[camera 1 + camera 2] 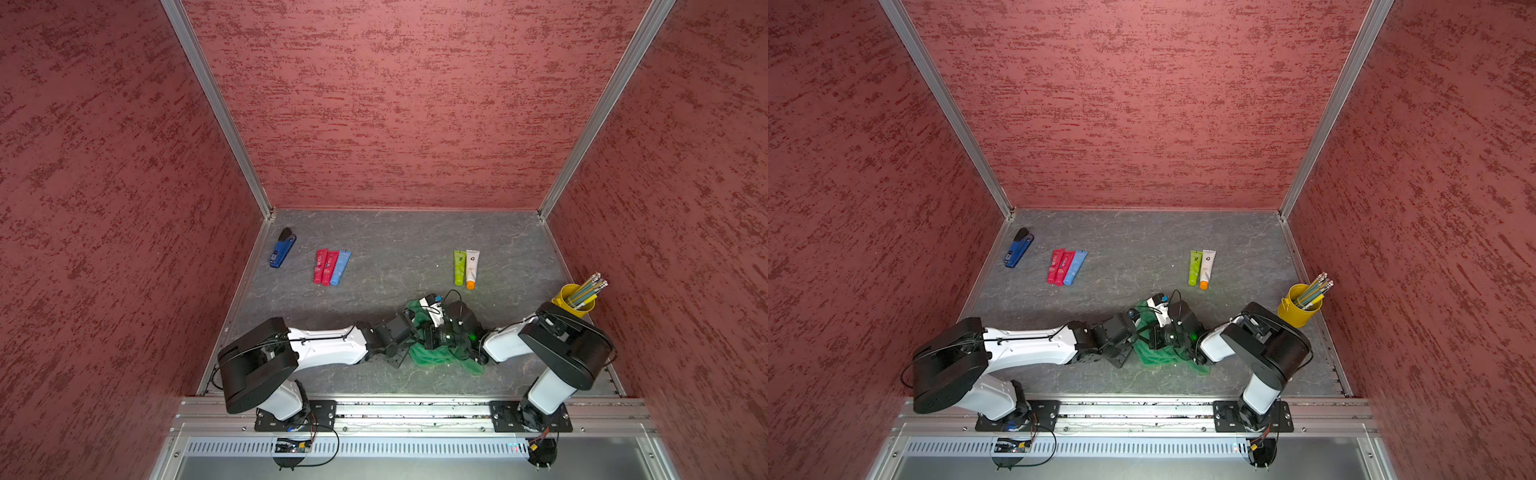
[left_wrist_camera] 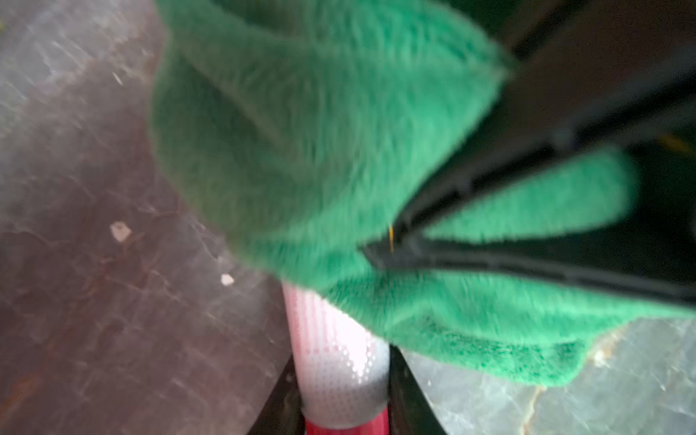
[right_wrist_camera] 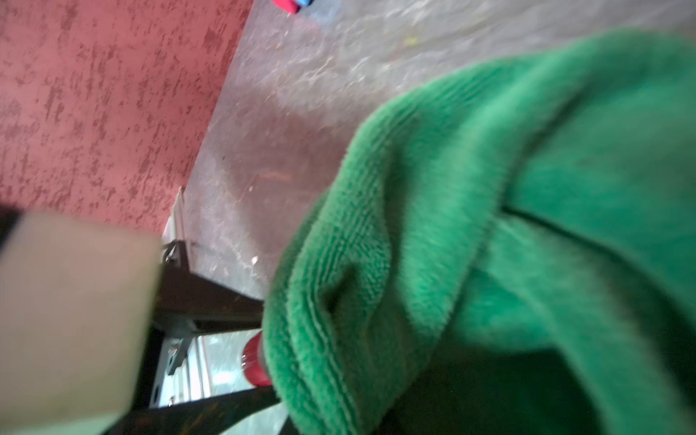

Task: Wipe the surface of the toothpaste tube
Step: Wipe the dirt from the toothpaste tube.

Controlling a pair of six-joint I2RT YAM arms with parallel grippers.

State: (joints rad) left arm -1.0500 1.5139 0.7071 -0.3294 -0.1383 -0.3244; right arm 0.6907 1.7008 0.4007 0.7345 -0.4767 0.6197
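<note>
The left claw (image 2: 341,384) pinches the white-and-pink plastic toothpaste tube (image 2: 331,339), probably light, squashy and slick, near its stiffer red cap (image 2: 346,425), while the right claw (image 2: 380,252) clamps the fluffy green cloth (image 2: 320,132).

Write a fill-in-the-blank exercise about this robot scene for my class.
The right gripper pinches a ___ cloth. The left gripper holds a toothpaste tube with a ___ cap. The pencils stand in a ___ cup.
Missing words: green, red, yellow.
</note>
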